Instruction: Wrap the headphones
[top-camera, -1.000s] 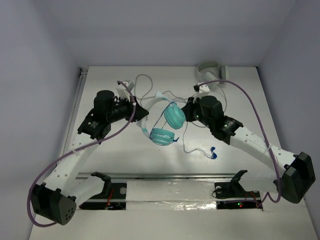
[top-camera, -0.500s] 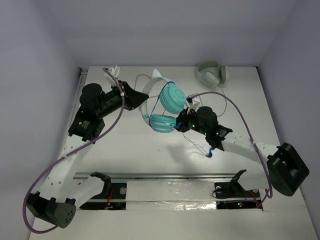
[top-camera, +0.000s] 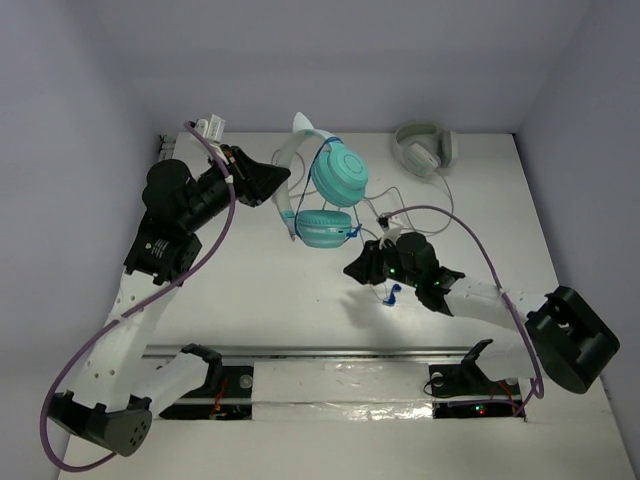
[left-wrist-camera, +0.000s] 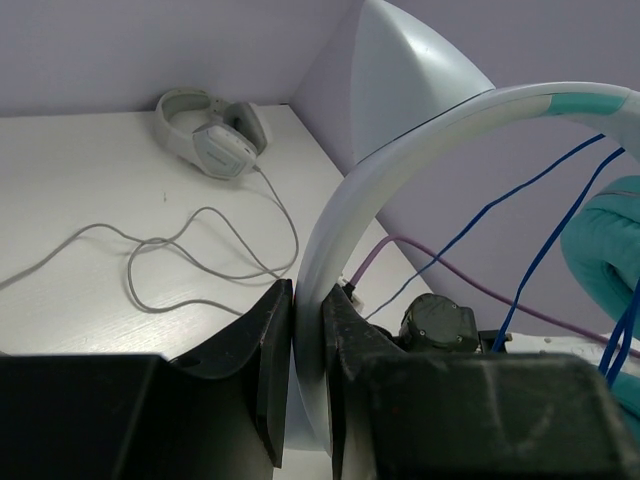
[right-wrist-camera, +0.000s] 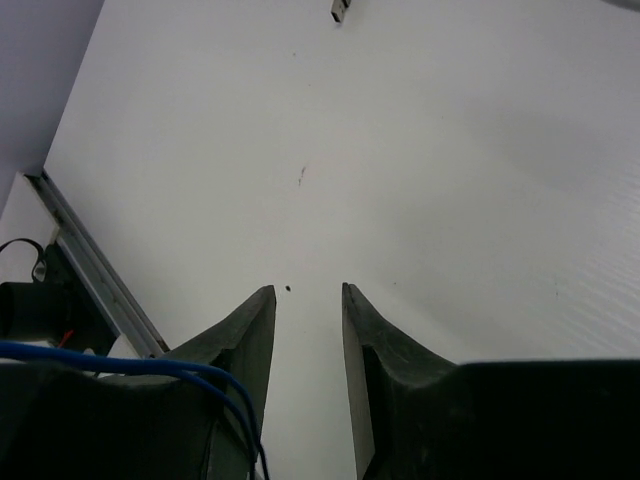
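The headphones have teal ear cups (top-camera: 340, 175), a white headband (top-camera: 287, 180) and a thin blue cable (top-camera: 390, 292). My left gripper (top-camera: 280, 181) is shut on the headband and holds them above the back middle of the table. In the left wrist view the headband (left-wrist-camera: 330, 230) runs between the jaws of my left gripper (left-wrist-camera: 307, 320), with a teal cup (left-wrist-camera: 610, 250) at right. My right gripper (top-camera: 352, 268) sits low, in front of the cups, jaws slightly apart with only bare table between them (right-wrist-camera: 305, 290). The blue cable (right-wrist-camera: 150, 365) drapes over its left finger's base.
Grey-white headphones (top-camera: 425, 148) lie at the back right corner, also in the left wrist view (left-wrist-camera: 213, 140), with their grey cable (left-wrist-camera: 200, 250) looping over the table. A small plug (right-wrist-camera: 340, 10) lies ahead of my right gripper. A metal rail (top-camera: 320, 352) runs along the near edge.
My left gripper has raised the headphones almost straight up. My right gripper has left the ear cups and moved down toward the near side, the blue cable trailing with it.
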